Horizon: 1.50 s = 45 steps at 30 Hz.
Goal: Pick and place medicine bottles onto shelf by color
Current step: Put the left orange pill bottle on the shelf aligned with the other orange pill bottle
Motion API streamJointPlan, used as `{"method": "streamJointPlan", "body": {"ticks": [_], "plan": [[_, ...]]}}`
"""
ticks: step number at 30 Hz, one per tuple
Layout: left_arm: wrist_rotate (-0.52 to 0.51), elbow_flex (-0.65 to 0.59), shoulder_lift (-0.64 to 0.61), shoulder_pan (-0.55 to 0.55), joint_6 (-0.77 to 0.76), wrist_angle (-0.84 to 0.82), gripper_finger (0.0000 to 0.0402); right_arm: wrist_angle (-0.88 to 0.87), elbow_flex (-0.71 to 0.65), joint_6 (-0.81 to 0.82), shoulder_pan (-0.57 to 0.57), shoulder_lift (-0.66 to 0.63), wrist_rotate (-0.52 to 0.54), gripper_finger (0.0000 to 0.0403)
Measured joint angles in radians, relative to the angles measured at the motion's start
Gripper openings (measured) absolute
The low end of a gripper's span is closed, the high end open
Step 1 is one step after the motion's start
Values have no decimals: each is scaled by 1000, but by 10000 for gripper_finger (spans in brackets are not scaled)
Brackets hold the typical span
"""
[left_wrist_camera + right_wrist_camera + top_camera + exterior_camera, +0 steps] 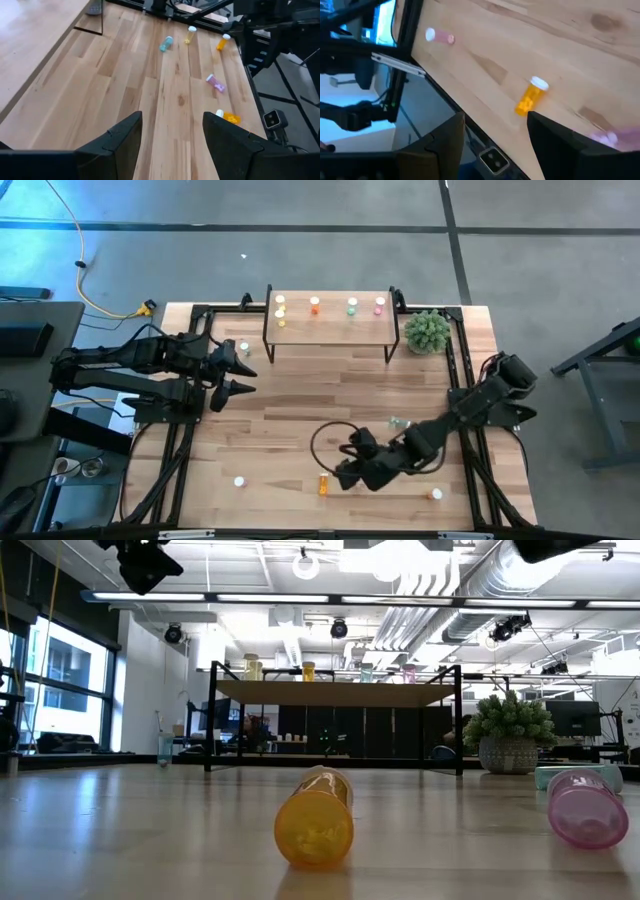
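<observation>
The shelf (325, 330) stands at the table's far edge with yellow (280, 311), orange (314, 304), green (352, 306) and pink (380, 304) medicine bottles upright on it. An orange bottle (323, 484) (531, 97) lies on its side near the front edge. My right gripper (342, 465) (495, 145) hovers open just right of it, tilted down, touching nothing. A pink bottle (440, 36) lies farther left by the front edge. My left gripper (238, 376) (172, 145) hangs open above the table's left side, holding nothing.
More loose bottles lie about: a green one (398, 422), an orange one (437, 494) at the front right, and a greenish one (243, 348) by the left gripper. A green plant ball (428, 330) sits right of the shelf. Black frame rails (470, 430) line both table sides.
</observation>
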Motion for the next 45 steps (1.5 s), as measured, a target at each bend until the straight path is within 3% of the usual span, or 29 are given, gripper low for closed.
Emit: {"method": "streamJointPlan", "body": {"ticks": [7, 10, 16, 20, 31, 45], "plan": [[0, 0, -1, 0, 0, -25, 200, 167, 43, -60, -32, 79, -25, 206], [2, 0, -1, 0, 22, -39, 200, 89, 145, -77, -47, 152, -70, 206], [1, 0, -1, 0, 53, -54, 200, -233, 374, -83, -61, 306, -109, 206], [1, 0, -1, 0, 53, -55, 200, -302, 448, -59, -59, 382, -122, 206], [1, 0, -1, 0, 53, -55, 200, -280, 457, 29, -60, 486, -199, 206], [1, 0, -1, 0, 53, -55, 200, -253, 410, 96, -70, 518, -206, 206]]}}
